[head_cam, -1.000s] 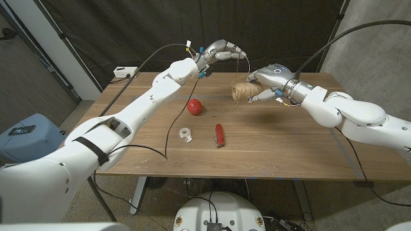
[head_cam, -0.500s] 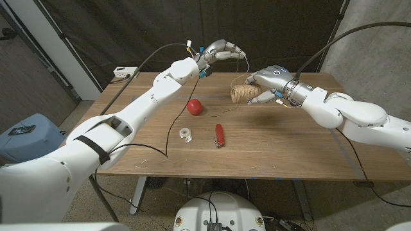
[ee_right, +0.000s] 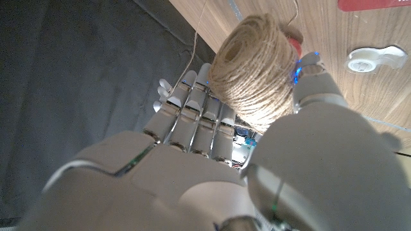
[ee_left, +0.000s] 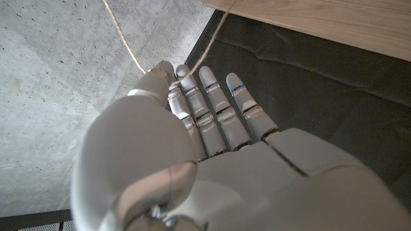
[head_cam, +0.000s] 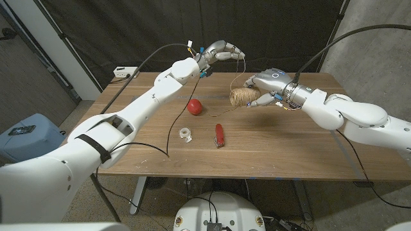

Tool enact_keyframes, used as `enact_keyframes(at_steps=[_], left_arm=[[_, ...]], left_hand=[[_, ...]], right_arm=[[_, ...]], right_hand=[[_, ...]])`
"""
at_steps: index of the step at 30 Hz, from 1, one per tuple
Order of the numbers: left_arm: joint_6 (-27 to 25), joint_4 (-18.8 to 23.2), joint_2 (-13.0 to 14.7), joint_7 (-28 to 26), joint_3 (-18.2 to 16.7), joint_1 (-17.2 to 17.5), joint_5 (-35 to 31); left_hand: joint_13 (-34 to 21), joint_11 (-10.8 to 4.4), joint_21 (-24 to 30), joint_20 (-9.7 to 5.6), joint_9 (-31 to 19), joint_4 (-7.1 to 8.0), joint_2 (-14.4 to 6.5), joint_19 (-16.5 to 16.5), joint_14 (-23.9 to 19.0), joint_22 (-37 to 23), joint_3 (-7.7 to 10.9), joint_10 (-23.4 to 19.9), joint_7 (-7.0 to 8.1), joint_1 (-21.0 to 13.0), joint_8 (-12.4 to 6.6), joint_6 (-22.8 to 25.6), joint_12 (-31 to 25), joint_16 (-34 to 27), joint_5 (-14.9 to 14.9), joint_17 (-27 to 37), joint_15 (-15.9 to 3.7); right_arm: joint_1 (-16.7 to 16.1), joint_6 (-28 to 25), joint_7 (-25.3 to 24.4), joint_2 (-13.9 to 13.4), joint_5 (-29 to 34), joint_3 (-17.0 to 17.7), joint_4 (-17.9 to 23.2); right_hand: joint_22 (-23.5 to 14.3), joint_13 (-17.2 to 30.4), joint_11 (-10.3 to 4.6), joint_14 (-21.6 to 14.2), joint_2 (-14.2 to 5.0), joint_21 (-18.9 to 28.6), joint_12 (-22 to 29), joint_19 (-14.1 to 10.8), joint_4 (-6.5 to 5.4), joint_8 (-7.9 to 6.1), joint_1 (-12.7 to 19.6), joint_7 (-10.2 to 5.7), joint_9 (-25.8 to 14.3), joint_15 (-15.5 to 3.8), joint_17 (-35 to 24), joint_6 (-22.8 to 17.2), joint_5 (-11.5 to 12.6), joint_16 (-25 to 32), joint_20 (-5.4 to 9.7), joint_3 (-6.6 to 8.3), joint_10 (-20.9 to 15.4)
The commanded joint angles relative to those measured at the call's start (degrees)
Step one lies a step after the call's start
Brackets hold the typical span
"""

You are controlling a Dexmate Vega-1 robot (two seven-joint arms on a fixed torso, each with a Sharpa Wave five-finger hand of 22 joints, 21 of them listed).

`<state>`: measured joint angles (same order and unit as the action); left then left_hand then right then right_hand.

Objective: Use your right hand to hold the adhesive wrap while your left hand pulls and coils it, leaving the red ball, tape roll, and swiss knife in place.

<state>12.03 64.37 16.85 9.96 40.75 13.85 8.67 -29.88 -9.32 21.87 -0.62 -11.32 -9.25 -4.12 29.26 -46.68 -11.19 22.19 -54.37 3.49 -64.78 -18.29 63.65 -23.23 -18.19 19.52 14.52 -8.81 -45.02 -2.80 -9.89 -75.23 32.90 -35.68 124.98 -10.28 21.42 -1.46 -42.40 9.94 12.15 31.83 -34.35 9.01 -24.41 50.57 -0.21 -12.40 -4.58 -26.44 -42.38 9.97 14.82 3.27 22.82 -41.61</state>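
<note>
What my right hand point(head_cam: 268, 82) grips is a spool of tan twine point(head_cam: 241, 96), not adhesive wrap, held just above the table's far middle. A thin strand point(head_cam: 244, 64) runs from the spool up to my left hand point(head_cam: 221, 51), raised over the far edge, which pinches it. The left wrist view shows the strand point(ee_left: 125, 45) caught between the thumb and a finger of my left hand point(ee_left: 192, 160). In the right wrist view the spool point(ee_right: 253, 70) sits against my right hand point(ee_right: 257, 173). The red ball point(head_cam: 194, 106), tape roll point(head_cam: 186, 134) and red swiss knife point(head_cam: 219, 135) lie on the table.
A black cable point(head_cam: 170, 131) from the left arm drapes across the wooden table point(head_cam: 289, 147) beside the tape roll. A white box point(head_cam: 123, 71) sits at the far left corner. A blue bin point(head_cam: 26, 135) stands on the floor to the left.
My right hand has shifted slightly left and lower with the spool. The left hand holds its place with the strand.
</note>
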Motion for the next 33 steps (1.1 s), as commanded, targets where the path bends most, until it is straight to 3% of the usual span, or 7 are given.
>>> enact_keyframes(at_steps=[1,13,33], left_arm=[[-0.89,-0.3,-0.32,-0.51,0.4,-0.32,-0.47],[-1.69,-0.73,-0.67,-1.17,0.61,-0.4,-0.79],[-2.96,-1.78,-1.57,-1.97,1.0,-0.41,-1.12]], left_hand=[[-0.28,0.02,0.37,-0.04,-0.09,0.0,-0.15,0.12,-0.51,-0.17,-0.1,-0.53,0.1,-0.6,-0.24,0.56,0.17,-0.07,0.23,0.3,-0.17],[-0.43,0.19,0.46,-0.02,-0.09,0.02,-0.19,0.03,-0.52,-0.16,-0.08,-0.51,-0.01,-0.66,-0.23,0.67,0.3,0.07,0.28,0.36,-0.04],[-0.54,0.17,0.61,0.0,-0.09,0.07,-0.2,-0.05,-0.71,-0.15,-0.09,-0.63,-0.23,-0.64,-0.18,0.7,0.49,0.19,0.33,0.46,0.0]], right_arm=[[-0.92,1.51,-0.28,-1.22,-1.07,0.02,0.13],[-2.92,1.54,-1.82,-3.96,-2.78,0.93,1.35],[-6.18,0.29,-7.77,-11.81,-6.33,3.35,6.18]], right_hand=[[-0.06,0.2,-7.16,-0.63,-8.1,0.0,0.04,-0.8,0.0,-0.26,7.69,-6.96,-0.08,-8.34,-0.11,-7.37,0.38,-0.03,2.43,-0.09,-7.5],[-0.05,0.22,-7.07,-0.78,-8.17,-0.02,-0.12,-0.78,-0.01,-0.17,7.76,-7.04,-0.09,-8.36,-0.21,-7.23,0.38,-0.09,2.45,-0.16,-7.37],[-0.05,0.21,-7.16,-0.81,-8.23,-0.01,-0.28,-0.86,0.05,-0.21,8.02,-7.08,-0.11,-8.36,-0.23,-7.45,0.39,-0.41,2.49,-0.17,-7.52]])
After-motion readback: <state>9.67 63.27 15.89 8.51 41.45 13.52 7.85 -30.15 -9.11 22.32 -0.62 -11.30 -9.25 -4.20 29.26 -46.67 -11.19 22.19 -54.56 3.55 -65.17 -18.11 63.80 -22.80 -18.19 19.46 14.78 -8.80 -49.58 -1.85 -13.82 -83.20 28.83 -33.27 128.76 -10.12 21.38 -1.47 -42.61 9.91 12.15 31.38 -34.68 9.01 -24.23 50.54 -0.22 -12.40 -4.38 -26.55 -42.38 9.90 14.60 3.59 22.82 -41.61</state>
